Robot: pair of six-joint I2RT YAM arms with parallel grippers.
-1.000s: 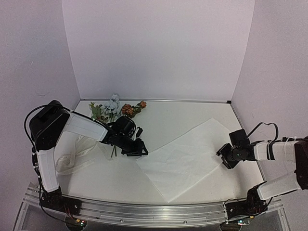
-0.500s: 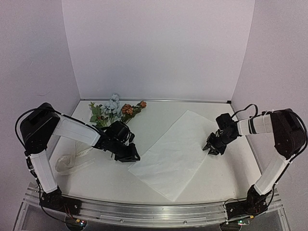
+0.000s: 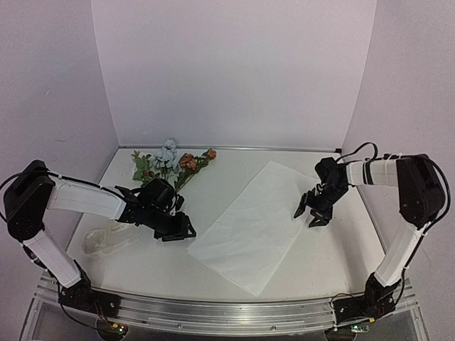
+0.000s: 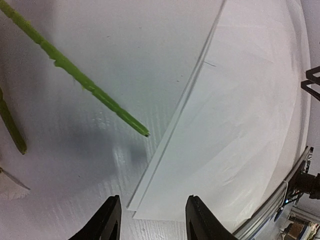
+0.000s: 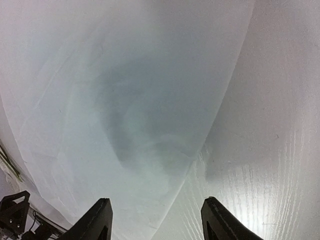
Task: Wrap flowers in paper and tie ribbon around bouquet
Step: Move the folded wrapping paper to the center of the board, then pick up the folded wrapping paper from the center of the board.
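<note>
The paper (image 3: 249, 224) lies flat and slanted across the middle of the table. The flowers (image 3: 170, 162) lie at the back left, orange and pale blue blooms toward the wall. The ribbon (image 3: 106, 240) lies in a loose heap at the left. My left gripper (image 3: 181, 232) is open just off the paper's left corner. In the left wrist view that paper (image 4: 235, 125) corner sits between the open left gripper (image 4: 154, 220), with a green stem (image 4: 95, 90) ahead. My right gripper (image 3: 309, 217) is open at the sheet's right edge. The right wrist view shows the open right gripper (image 5: 157, 220) straddling the paper (image 5: 125, 100) edge, empty.
White walls close the table on three sides. A metal rail (image 3: 213, 312) runs along the near edge, also seen as the rail (image 4: 300, 175) in the left wrist view. Bare tabletop (image 5: 280, 125) lies right of the sheet.
The paper has slid left and turned. My right gripper swung back and left along with its right edge. My left gripper drew back to the left. Both jaws now stand apart.
</note>
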